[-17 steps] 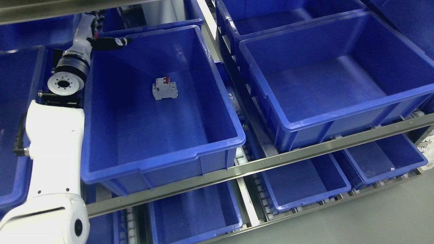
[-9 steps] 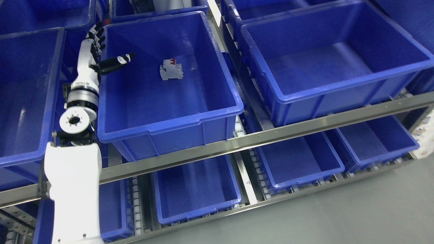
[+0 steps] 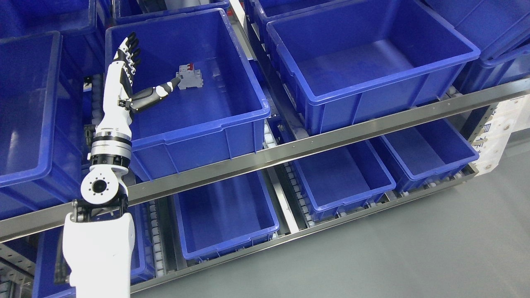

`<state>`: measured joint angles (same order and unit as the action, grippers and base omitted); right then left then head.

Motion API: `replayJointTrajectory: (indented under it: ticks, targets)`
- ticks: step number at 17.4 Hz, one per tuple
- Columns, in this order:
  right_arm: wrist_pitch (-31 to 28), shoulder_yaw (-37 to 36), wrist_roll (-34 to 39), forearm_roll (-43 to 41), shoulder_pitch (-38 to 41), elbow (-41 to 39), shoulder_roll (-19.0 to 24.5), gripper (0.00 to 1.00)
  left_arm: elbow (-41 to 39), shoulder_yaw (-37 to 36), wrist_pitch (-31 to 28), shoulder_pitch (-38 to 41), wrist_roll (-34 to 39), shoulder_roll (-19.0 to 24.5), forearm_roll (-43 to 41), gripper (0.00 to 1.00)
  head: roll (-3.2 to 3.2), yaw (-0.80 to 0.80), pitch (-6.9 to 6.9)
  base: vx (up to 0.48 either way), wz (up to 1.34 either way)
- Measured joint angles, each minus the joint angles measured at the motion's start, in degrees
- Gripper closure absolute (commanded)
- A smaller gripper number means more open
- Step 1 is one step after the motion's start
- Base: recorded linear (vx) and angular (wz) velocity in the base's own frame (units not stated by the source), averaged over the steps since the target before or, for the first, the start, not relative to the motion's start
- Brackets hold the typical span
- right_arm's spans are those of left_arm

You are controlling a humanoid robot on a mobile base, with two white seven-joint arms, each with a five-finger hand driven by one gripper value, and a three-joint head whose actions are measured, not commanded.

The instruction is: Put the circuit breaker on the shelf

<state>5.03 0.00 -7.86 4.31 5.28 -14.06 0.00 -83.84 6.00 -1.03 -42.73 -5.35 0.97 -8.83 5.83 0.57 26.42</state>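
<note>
With left robot hand (image 3: 126,78) spread, holding nothing, its thumb beside circuit breaker (image 3: 189,77) near bin's (image 3: 198,131) back wall, a careless withdrawal could knock it over.

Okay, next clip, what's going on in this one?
A humanoid robot is working at a rack of blue bins. Its left hand is raised beside the left wall of the upper-shelf bin, fingers spread and holding nothing, thumb pointing toward the circuit breaker. The breaker, grey with a red switch, lies on the bin's floor near the back, so it looks already placed. The neighbouring bins show nothing inside, except for something grey in the one behind. The right arm is out of view.
</note>
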Motion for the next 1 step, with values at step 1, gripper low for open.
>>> replayJointTrajectory:
  ticks: [1]
  targets:
    - [0.00, 0.00, 0.00, 0.00, 0.00, 0.00, 0.00, 0.00, -1.01, -0.04, 0.12, 0.57, 0.00, -0.10, 0.11, 0.00, 0.00, 0.00, 0.00, 0.017, 0.00]
